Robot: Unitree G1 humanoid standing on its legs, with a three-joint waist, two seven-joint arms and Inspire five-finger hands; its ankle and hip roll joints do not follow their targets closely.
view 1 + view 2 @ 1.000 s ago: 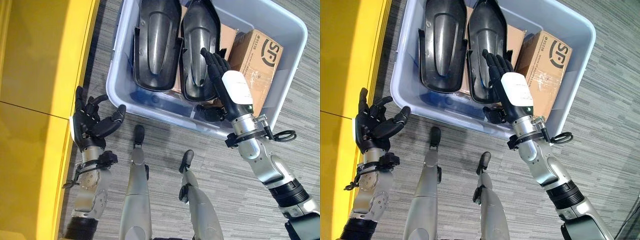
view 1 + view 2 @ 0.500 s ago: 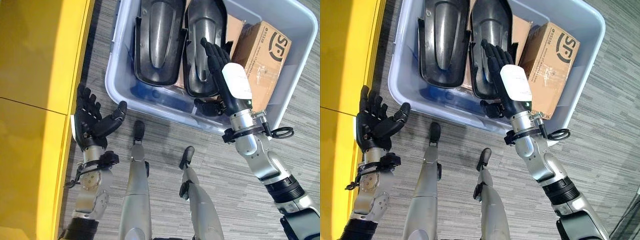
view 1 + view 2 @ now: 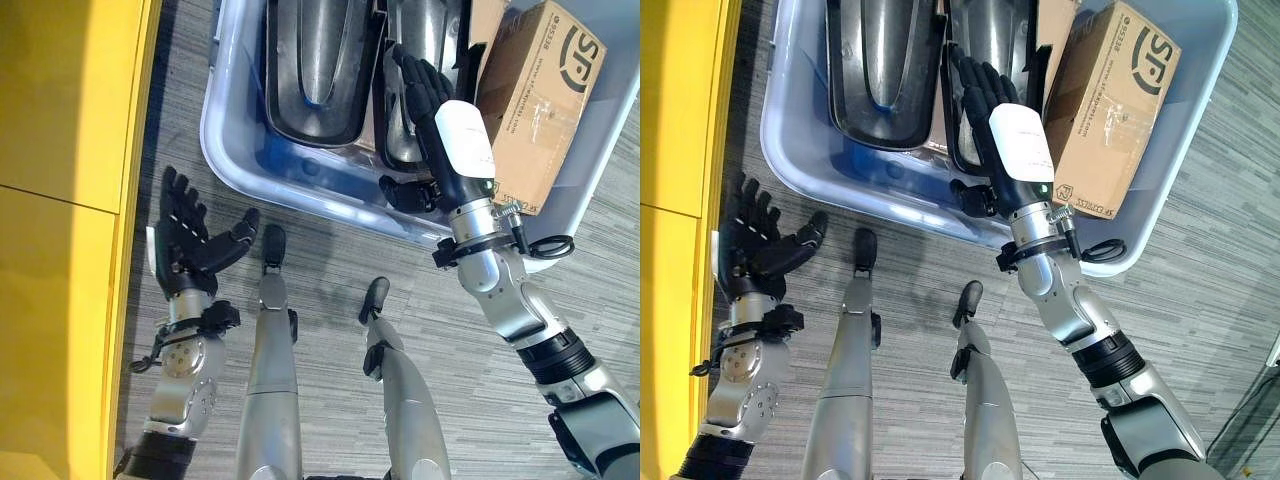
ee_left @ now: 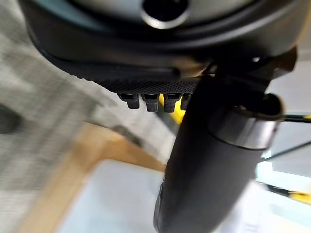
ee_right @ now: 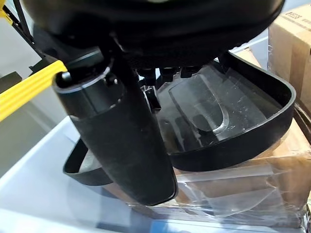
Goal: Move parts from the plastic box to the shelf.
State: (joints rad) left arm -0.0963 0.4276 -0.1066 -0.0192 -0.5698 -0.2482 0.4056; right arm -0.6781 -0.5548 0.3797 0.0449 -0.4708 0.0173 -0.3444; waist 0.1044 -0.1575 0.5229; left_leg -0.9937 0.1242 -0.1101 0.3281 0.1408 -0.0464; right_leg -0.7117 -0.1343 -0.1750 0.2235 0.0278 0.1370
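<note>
on the grey striped floor (image 3: 480, 330) ahead of me sits the box (image 3: 225, 150), a pale blue plastic tub, its near rim just above both arms in the eye views. along the left runs the yellow shelf (image 3: 60, 200), well apart from the box.

inside the box lie two black parts, long moulded shells with raised rims, side by side. the left part (image 3: 315, 70) lies against the box's left wall; the right part (image 3: 425, 40) is just beside it. to the right of them a cardboard carton (image 3: 540, 95) stands tilted against the box's far right wall. under the right part i can see clear wrap over brown card (image 5: 243, 189) in the right wrist view.

my right hand (image 3: 425, 105) reaches over the near rim into the box, fingers straight and spread, lying over the near end of the right part; the wrist view shows the thumb out straight above that shell, nothing clasped. whether the fingers touch the part i cannot tell.

my left hand (image 3: 185, 245) hovers over the floor between shelf and box, palm showing, fingers fanned out and thumb apart, holding nothing.
</note>
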